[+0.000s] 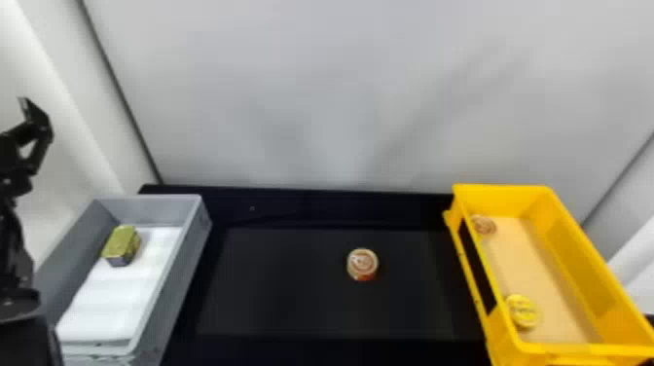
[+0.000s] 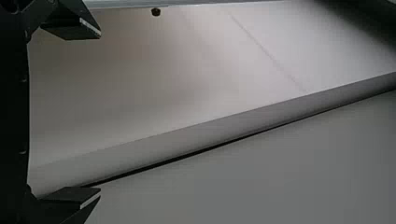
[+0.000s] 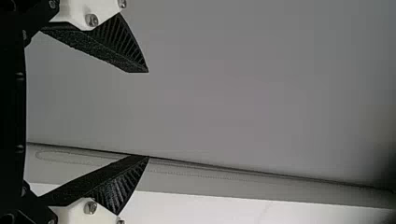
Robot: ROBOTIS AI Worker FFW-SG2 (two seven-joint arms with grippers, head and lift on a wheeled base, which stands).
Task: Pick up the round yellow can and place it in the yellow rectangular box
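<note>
The round yellow can (image 1: 523, 311) lies inside the yellow rectangular box (image 1: 603, 287), on its floor by the near left corner. My left gripper (image 1: 36, 129) is up at the left edge of the head view, away from the can. In the left wrist view the left gripper (image 2: 100, 113) is open, its fingers wide apart with nothing between them. The right gripper (image 3: 148, 114) also stands open and holds nothing, with plain pale panels beyond it in the right wrist view.
A can with a brown-and-white lid (image 1: 362, 263) stands on the black table (image 1: 292, 301). A similar lid (image 1: 483, 225) shows at the yellow box's far left. At left, a grey box (image 1: 182, 272) holds a yellow-green block-shaped tin (image 1: 121, 245). A grey wall (image 1: 311, 97) rises behind.
</note>
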